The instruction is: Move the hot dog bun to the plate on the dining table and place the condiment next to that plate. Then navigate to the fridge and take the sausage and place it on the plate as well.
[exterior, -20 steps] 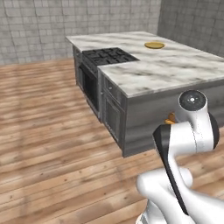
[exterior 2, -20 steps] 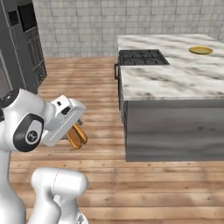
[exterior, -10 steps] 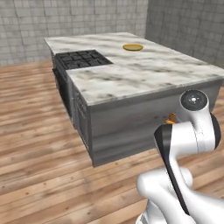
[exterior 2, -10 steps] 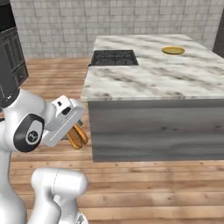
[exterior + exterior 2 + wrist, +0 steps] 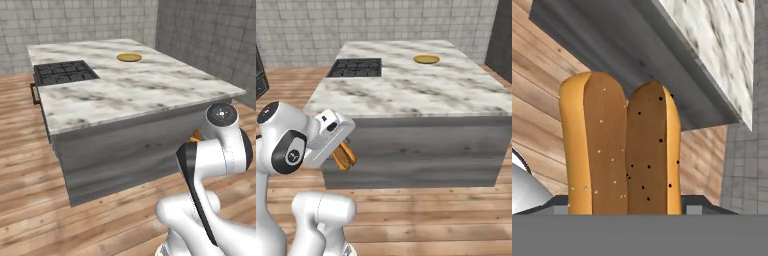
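My gripper point(image 5: 344, 154) is shut on the hot dog bun point(image 5: 345, 159), holding it low in front of the arm, short of the near side of the dining table point(image 5: 421, 92). In the hand view the tan-orange bun point(image 5: 619, 150) stands upright with its split facing the camera, and the table's grey side lies behind it. A sliver of the bun point(image 5: 196, 135) peeks out beside the arm in the left base view. The yellow plate point(image 5: 129, 57) point(image 5: 426, 59) lies far back on the marble top point(image 5: 150, 85). The condiment, the fridge and the sausage are out of view.
A black cooktop point(image 5: 65, 73) point(image 5: 356, 67) is set into the table's left end. Wooden floor point(image 5: 421, 210) runs between the base and the table's grey side. Grey tiled walls stand behind, with a dark unit at the left edge of the right base view.
The base has moved, so the whole scene has shifted: the island now stands nearer and broadside to the cameras. The arm's pose and its hold on the bun look the same.
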